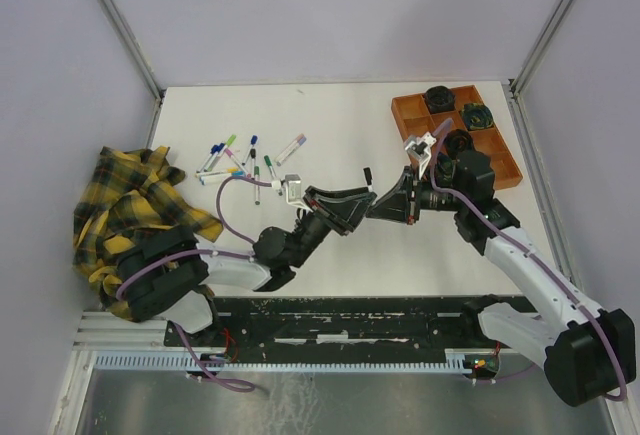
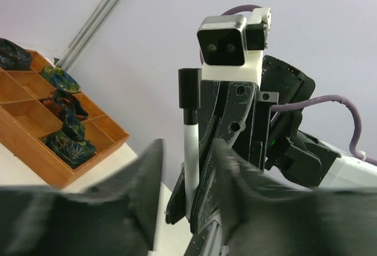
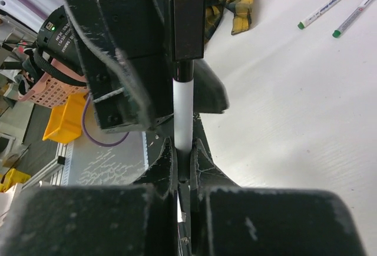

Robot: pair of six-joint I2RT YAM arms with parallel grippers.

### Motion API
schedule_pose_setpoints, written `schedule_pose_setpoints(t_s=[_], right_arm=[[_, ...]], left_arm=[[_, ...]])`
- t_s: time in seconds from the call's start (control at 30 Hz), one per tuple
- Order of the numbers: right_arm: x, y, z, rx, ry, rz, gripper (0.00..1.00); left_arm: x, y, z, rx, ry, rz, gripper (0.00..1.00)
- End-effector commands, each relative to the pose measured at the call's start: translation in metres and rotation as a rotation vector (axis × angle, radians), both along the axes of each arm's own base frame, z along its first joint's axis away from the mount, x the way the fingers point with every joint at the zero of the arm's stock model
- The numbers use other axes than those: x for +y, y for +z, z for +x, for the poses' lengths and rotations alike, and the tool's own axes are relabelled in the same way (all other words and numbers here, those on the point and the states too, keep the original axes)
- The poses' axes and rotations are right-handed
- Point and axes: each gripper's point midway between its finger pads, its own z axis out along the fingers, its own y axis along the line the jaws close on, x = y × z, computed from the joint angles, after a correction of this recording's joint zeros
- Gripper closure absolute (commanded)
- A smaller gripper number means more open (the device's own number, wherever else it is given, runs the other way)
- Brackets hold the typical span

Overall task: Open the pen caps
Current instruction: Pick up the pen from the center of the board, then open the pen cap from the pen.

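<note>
Words to read: none that I can make out, in any view.
Black cap (image 2: pixel 189 88): plain black, no letters show.
Near pen (image 3: pixel 182 109): the white side shows no print.
Far pens (image 3: pixel 330 4): too small to tell if there is writing on them.
Camera (image 2: pixel 222 43): no name shows on its grey front.
Tray (image 2: pixel 88 150): plain orange sides, no sticker shows.
</note>
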Motion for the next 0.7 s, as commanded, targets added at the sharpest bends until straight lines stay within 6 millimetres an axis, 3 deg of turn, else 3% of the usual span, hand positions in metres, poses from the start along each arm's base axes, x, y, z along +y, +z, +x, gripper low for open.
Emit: schedule_pose_setpoints(t_s=[0.0, 0.27, 0.67], right_arm=[[-0.002, 0.02, -0.003, -0.131, 0.038, -0.027, 1.0], [-0.01, 0.015, -0.019, -0.218, 0.136, -0.11, 1.0], [-0.013, 0.011, -0.027, -0.241, 0.182, -0.125, 1.0]], left_arm=[[0.017, 0.017, -0.003, 0.005, 0.022, -0.056, 0.45], [0.032, 0.012, -0.006, 0.051, 0.021, 0.172, 0.27], [0.025, 0.021, -0.006, 0.09, -0.152, 0.346, 0.25]])
